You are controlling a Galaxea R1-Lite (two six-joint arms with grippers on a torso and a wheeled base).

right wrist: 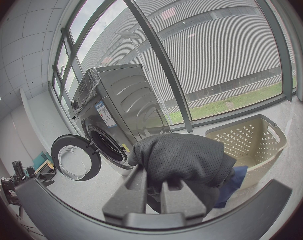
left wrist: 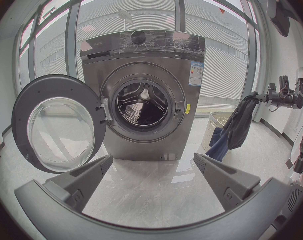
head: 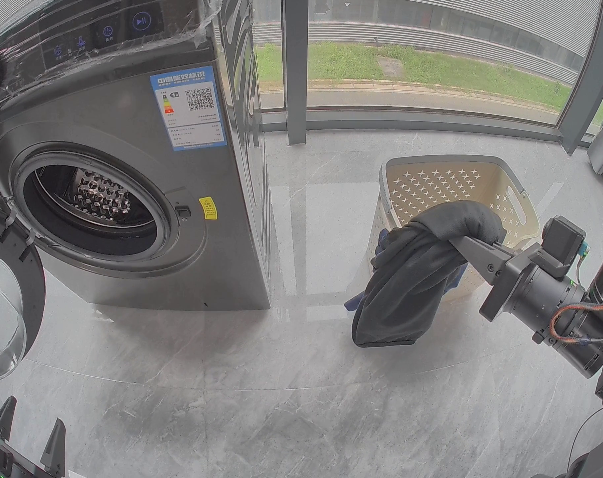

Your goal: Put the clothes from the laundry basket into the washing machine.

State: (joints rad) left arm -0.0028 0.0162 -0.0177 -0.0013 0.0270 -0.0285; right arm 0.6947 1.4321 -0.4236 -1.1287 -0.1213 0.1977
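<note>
Left hand [head: 33, 411] open | right hand [head: 470, 243] clamps dark garment [head: 407, 280] by basket [head: 447, 160] | washer door [head: 3, 313] open

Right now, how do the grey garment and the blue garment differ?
The grey garment hangs from the right gripper, which is shut on it; the blue garment is ungripped and spills over the rim of the basket. The grey garment shows in full; the blue garment is mostly hidden behind it. Both are outside the washing machine.
</note>
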